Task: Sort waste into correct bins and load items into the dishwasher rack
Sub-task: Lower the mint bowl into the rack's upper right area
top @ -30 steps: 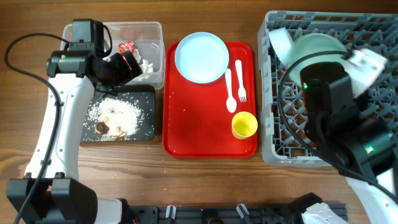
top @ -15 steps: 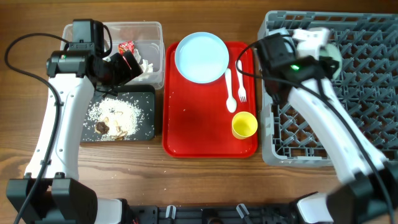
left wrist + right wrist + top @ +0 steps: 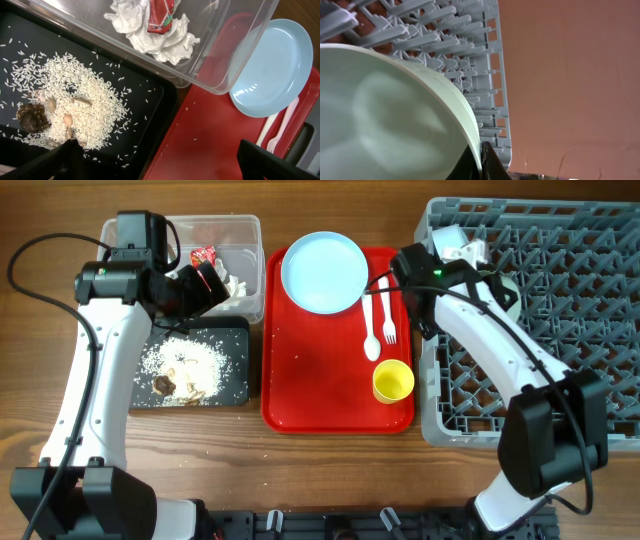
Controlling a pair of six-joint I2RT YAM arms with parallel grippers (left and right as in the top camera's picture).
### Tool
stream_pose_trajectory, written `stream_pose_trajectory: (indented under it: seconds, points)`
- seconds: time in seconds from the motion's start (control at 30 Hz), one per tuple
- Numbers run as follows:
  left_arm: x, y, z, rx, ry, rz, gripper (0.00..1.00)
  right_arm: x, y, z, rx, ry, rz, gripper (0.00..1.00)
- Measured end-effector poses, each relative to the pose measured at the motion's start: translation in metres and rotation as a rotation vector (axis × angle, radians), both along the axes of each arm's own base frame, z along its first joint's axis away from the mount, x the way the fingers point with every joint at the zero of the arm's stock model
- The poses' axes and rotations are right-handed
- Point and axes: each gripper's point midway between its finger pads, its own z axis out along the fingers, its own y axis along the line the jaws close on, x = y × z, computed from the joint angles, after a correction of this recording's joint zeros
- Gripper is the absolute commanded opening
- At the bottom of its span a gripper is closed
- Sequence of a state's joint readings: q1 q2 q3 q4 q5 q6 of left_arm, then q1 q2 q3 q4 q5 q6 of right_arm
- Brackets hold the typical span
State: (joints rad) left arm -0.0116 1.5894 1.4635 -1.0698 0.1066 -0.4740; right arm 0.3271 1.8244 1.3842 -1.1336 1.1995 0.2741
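Note:
My right gripper (image 3: 481, 156) is shut on the rim of a pale blue-green bowl (image 3: 385, 115), held above the far left part of the grey dishwasher rack (image 3: 560, 380). Overhead, most of that bowl (image 3: 511, 286) is hidden behind the arm. My left gripper (image 3: 167, 160) hangs open and empty over the edge where the black tray (image 3: 237, 375) meets the clear tub. The clear tub (image 3: 240, 228) holds the red-and-white wrapper (image 3: 161, 10) and tissue (image 3: 160, 37). Rice (image 3: 75, 95) and brown scraps (image 3: 31, 117) lie on the black tray.
On the red tray sit a pale blue plate (image 3: 323, 272), a white spoon (image 3: 370, 325), a white fork (image 3: 387, 310) and a yellow cup (image 3: 393, 381). A pale rim (image 3: 447, 238) shows at the rack's far left corner. Bare wooden table runs along the front.
My right arm has come down and turned above the rack's far left part, carrying the bowl with it. The left arm has not moved.

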Motion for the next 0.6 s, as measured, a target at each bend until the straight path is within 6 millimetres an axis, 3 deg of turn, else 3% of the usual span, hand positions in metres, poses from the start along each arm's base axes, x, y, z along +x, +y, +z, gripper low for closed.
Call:
stream_pose_trajectory:
  seconds: [0.17,0.6]
  points:
    - [0.0,0.0,0.0,0.0,0.0,0.0,1.0,-0.001,-0.01,-0.002,0.013,0.0,-0.03,0.04]
    - [0.0,0.0,0.0,0.0,0.0,0.0,1.0,-0.003,-0.009,-0.009,0.048,0.054,-0.021,0.04]
